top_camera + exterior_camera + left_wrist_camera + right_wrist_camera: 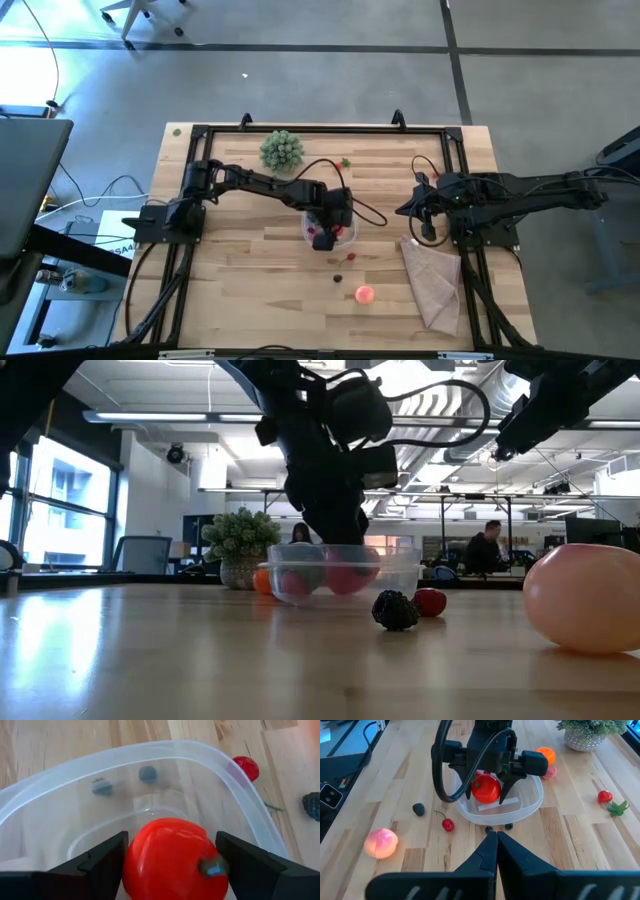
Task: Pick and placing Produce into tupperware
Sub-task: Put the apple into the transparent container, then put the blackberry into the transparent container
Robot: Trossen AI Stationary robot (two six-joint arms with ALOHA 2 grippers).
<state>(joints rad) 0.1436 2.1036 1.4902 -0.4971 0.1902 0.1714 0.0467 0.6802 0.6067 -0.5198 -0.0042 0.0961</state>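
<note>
The left claw (pixel 330 226) hung right over the tupperware (pixel 312 230) at desk centre, its fingers (pixel 95 865) spread wide either side of a red tomato-like piece (pixel 172 860). Whether they gripped it or had just let go, I couldn't tell. The piece sat inside the rim, so I judged this placement all but done.

The right claw (pixel 496 845) waited at three o'clock, pinched shut and empty, beside the tan cloth (pixel 432 280).

Count of what lay outside the container: one pink peach (pixel 365 294) at six o'clock, one dark berry (pixel 419 809) and one cherry (pixel 448 824) between peach and container, two small dark berries just outside the rim, one small red piece (pixel 605 796) with a green leaf bit (pixel 619 807) toward twelve, and one orange piece (pixel 546 755) behind the container with something pink (pixel 551 772) just beside it. One potted plant (pixel 282 150) stood at eleven o'clock. So roughly eight pieces left, I reckoned: early going.
</note>
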